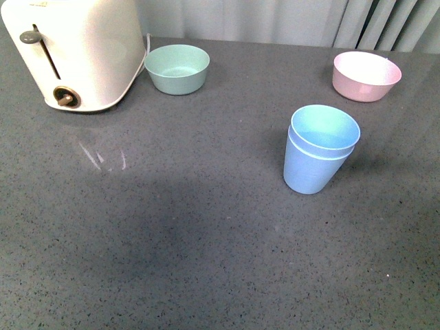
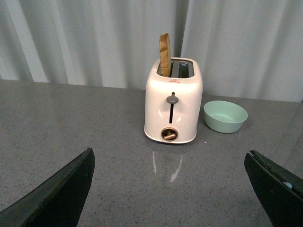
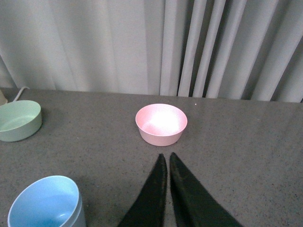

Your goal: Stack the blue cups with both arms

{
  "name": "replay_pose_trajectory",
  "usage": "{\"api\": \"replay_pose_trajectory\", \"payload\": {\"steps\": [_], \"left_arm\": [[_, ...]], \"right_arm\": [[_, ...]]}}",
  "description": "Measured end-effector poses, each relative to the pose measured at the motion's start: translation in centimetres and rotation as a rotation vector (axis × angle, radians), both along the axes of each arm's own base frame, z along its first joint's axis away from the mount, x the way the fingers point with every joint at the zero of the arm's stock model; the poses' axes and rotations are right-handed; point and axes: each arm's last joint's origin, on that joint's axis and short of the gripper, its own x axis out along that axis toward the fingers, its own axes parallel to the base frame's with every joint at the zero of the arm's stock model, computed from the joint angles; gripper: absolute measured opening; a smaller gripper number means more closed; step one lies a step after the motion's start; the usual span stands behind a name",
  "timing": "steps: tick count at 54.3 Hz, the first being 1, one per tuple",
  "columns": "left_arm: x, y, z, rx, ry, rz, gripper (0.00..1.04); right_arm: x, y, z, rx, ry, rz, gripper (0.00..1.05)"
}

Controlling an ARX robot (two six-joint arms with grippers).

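Note:
The two light blue cups (image 1: 317, 151) stand upright on the grey table, one nested inside the other, right of centre in the front view. Neither arm shows in the front view. In the right wrist view the stacked cups (image 3: 45, 203) sit beside my right gripper (image 3: 166, 156), which is shut and empty, its tips apart from the cups and short of the pink bowl. My left gripper (image 2: 170, 158) is open wide and empty, facing the toaster; no cup shows in the left wrist view.
A cream toaster (image 1: 75, 51) holding a slice of toast (image 2: 164, 54) stands at the back left. A mint green bowl (image 1: 177, 67) sits beside it. A pink bowl (image 1: 364, 75) sits at the back right. Curtains hang behind the table.

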Motion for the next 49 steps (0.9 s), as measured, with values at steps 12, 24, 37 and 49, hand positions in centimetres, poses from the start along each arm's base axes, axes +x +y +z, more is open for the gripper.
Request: {"api": "replay_pose_trajectory", "payload": {"steps": [12,24,37,49], "left_arm": [[0.0,0.0,0.0,0.0,0.0,0.0,0.96],[0.0,0.0,0.0,0.0,0.0,0.0,0.96],[0.0,0.0,0.0,0.0,0.0,0.0,0.96],[0.0,0.0,0.0,0.0,0.0,0.0,0.96]], "right_arm": [[-2.8,-1.1,-1.0,0.004,-0.003,0.001,0.02],[-4.9,-2.0,-1.8,0.005,-0.003,-0.003,0.02],[-6.1,-2.0,-2.4,0.005,-0.017,-0.005,0.02],[-7.3,-2.0,-1.9,0.006,-0.031,-0.005,0.02]]}}
